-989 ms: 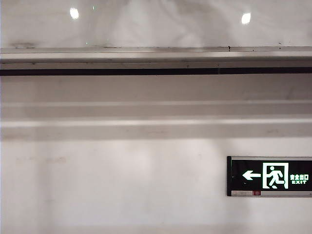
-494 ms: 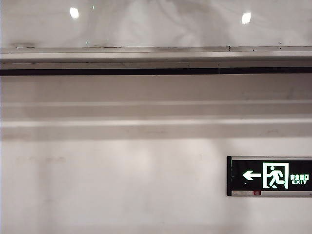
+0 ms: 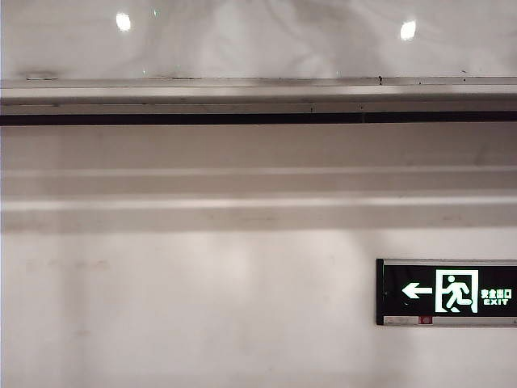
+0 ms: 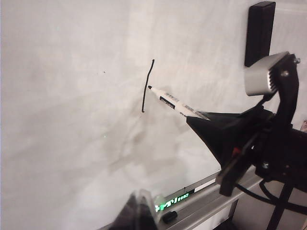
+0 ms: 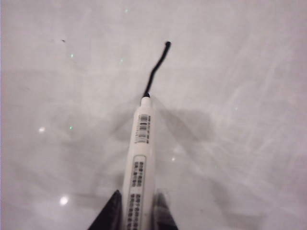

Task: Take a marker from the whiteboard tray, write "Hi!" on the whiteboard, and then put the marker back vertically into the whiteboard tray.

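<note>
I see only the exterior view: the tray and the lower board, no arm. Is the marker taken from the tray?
Observer: Yes. The right gripper is shut on the marker, up at the board.
Operator: Is something written there?
Observer: One black upright stroke; the marker's tip is at it.
Operator: And where is the left gripper?
Observer: The left gripper is up, near the right one, and blurred; open or shut, I cannot tell.
</note>
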